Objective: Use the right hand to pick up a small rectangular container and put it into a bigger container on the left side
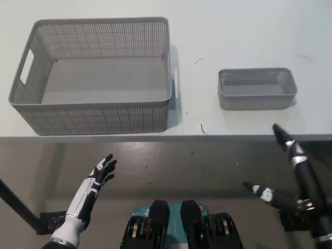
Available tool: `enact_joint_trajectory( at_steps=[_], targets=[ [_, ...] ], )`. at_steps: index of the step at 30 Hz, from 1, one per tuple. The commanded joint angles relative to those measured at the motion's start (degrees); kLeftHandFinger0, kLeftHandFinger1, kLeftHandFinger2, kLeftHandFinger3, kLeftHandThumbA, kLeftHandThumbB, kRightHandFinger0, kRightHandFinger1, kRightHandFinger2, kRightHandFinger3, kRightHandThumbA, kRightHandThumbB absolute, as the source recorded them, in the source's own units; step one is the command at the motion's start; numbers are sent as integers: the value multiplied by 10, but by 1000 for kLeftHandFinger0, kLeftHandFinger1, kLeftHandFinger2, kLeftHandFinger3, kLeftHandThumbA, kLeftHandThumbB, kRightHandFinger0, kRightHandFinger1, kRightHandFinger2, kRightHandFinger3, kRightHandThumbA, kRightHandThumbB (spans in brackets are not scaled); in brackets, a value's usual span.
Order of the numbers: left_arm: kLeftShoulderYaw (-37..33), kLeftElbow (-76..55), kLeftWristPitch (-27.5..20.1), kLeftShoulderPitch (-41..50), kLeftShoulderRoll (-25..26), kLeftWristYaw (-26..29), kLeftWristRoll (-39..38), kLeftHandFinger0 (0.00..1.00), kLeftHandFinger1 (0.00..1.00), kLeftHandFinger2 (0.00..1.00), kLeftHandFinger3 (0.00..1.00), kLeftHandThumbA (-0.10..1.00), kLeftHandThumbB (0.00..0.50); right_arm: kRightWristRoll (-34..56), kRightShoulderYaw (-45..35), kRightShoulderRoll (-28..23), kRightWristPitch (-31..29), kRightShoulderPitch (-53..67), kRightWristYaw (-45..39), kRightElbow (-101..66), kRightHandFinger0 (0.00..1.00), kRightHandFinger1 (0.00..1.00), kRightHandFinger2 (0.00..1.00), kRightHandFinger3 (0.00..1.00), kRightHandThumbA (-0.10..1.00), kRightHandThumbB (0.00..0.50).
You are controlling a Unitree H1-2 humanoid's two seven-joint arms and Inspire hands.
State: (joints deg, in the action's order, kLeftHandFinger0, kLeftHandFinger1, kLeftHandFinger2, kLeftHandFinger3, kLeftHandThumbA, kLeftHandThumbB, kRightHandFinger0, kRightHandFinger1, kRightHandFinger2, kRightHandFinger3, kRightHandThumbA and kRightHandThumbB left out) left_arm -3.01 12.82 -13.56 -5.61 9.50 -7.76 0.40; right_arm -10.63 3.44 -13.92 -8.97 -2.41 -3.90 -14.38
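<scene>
A small grey mesh rectangular container (256, 88) stands on the white table at the right, empty. A bigger grey mesh basket (93, 75) with handle slots sits on the left side, also empty. My black right hand (293, 171) is raised above the table's front edge at the lower right, fingers spread apart and holding nothing, well short of the small container. My white left hand (96, 181) rests low at the lower left, open, below the big basket.
The white table (207, 36) ends at a front edge (207, 138) running across the picture's middle; grey floor lies below it. A few thin dark threads lie on the tabletop between the two containers.
</scene>
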Motion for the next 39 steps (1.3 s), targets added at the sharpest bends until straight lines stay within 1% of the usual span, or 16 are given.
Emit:
enact_joint_trajectory(
  at_steps=[1,3,4,6,8,9,12,18,22,23,28,30,31,32,33,39],
  targets=[
    [-14,-44,20,-2,22,-36,-5,1000,1000,1000,1000,1000,220,-172,-33,-122,173,-106,-126,-204,1000,1000,1000,1000,1000,357],
    [-17,-44,16,3,22,-37,-1,1000,1000,1000,1000,1000,230,-177,-31,-143,200,-139,-146,-215,1000,1000,1000,1000,1000,368],
    [-18,-42,10,4,23,-40,-2,1000,1000,1000,1000,1000,231,-183,-25,-161,220,-169,-166,-213,1000,1000,1000,1000,1000,391],
    [-19,-38,8,3,24,-38,3,1000,1000,1000,1000,1000,243,-193,-6,-195,255,-239,-206,-193,1000,1000,1000,1000,1000,379],
    [-18,-38,8,2,25,-38,5,1000,1000,1000,1000,1000,247,-192,13,-219,276,-295,-230,-159,1000,1000,1000,1000,1000,385],
    [-19,-36,7,2,25,-38,7,1000,1000,1000,1000,1000,247,-196,28,-230,288,-332,-249,-133,1000,1000,1000,1000,1000,419],
    [-19,-28,-3,-1,26,-36,11,1000,1000,1000,1000,1000,240,-204,68,-243,328,-414,-293,-78,1000,1000,1000,1000,1000,447],
    [-25,-12,-24,11,23,-36,19,1000,1000,1000,1000,1000,224,-253,155,-219,353,-533,-341,73,1000,1000,1000,1000,1000,438],
    [-30,-11,-30,23,23,-36,23,1000,1000,1000,1000,1000,229,-256,186,-197,358,-568,-335,157,1000,1000,1000,1000,1000,444],
    [-31,-9,-32,24,22,-31,29,1000,1000,1000,1000,1000,257,-258,195,-183,359,-581,-330,193,1000,1000,1000,1000,1000,454],
    [-36,-7,-36,24,24,-22,42,1000,1000,1000,1000,1000,272,-251,209,-139,359,-612,-312,299,1000,1000,1000,1000,1000,453],
    [-37,-10,-31,25,25,-24,39,1000,1000,1000,1000,1000,275,-245,223,-133,359,-625,-311,328,1000,1000,1000,1000,1000,449],
    [-37,-10,-31,24,25,-23,39,1000,1000,1000,1000,1000,273,-245,229,-126,352,-634,-307,357,1000,1000,1000,1000,1000,470],
    [-38,-10,-31,24,25,-23,39,1000,1000,1000,1000,1000,272,-246,232,-121,348,-640,-304,375,1000,1000,1000,1000,1000,472],
    [-38,-6,-35,23,25,-23,38,1000,1000,1000,1000,1000,267,-247,240,-112,346,-650,-302,405,1000,1000,1000,1000,1000,498],
    [-38,-9,-29,24,24,-24,39,1000,1000,1000,1000,1000,259,-226,248,-78,347,-692,-322,528,1000,1000,1000,1000,1000,497]
  ],
)
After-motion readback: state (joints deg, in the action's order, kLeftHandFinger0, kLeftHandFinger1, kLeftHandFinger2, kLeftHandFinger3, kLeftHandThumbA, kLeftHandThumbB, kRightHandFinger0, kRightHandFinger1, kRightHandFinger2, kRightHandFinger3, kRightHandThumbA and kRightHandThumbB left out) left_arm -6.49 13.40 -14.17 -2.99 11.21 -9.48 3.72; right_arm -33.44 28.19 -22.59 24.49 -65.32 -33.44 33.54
